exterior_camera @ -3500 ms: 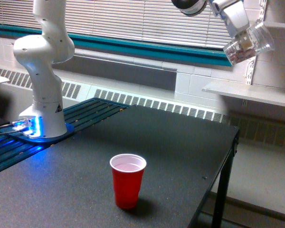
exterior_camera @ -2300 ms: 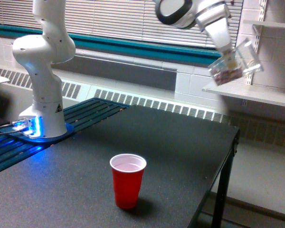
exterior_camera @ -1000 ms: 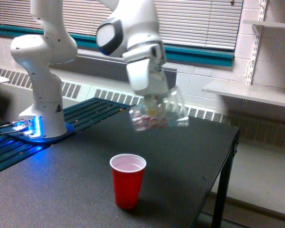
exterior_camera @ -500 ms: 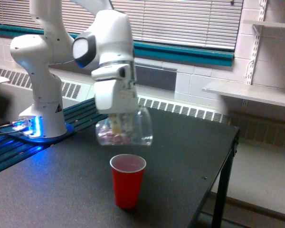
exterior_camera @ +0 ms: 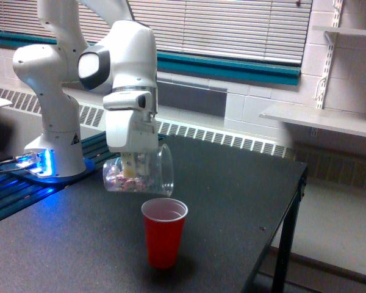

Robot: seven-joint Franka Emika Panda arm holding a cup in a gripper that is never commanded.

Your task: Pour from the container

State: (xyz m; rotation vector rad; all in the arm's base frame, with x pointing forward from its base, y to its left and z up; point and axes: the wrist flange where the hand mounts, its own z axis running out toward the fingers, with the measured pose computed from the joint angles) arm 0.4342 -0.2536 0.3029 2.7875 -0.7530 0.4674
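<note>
The container (exterior_camera: 143, 174) is a clear plastic cup lying almost on its side, with small pinkish-white bits resting inside it. Its mouth faces the exterior view's right. My gripper (exterior_camera: 130, 166) is shut on the container, coming down onto it from above. An opaque red plastic cup (exterior_camera: 164, 232) stands upright on the dark table (exterior_camera: 232, 207), just below and right of the container's mouth. A short gap separates the container's rim from the red cup's rim. No bits show in the air between them.
The arm's white base (exterior_camera: 53, 146) with a blue light stands at the table's back left on a slatted blue surface. The table's edge (exterior_camera: 296, 183) drops off at the right. A white shelf (exterior_camera: 320, 119) juts from the wall beyond it.
My gripper has carried the container from high at the right down and leftward to just above the red cup. The container has tipped further onto its side. The red cup has stayed put.
</note>
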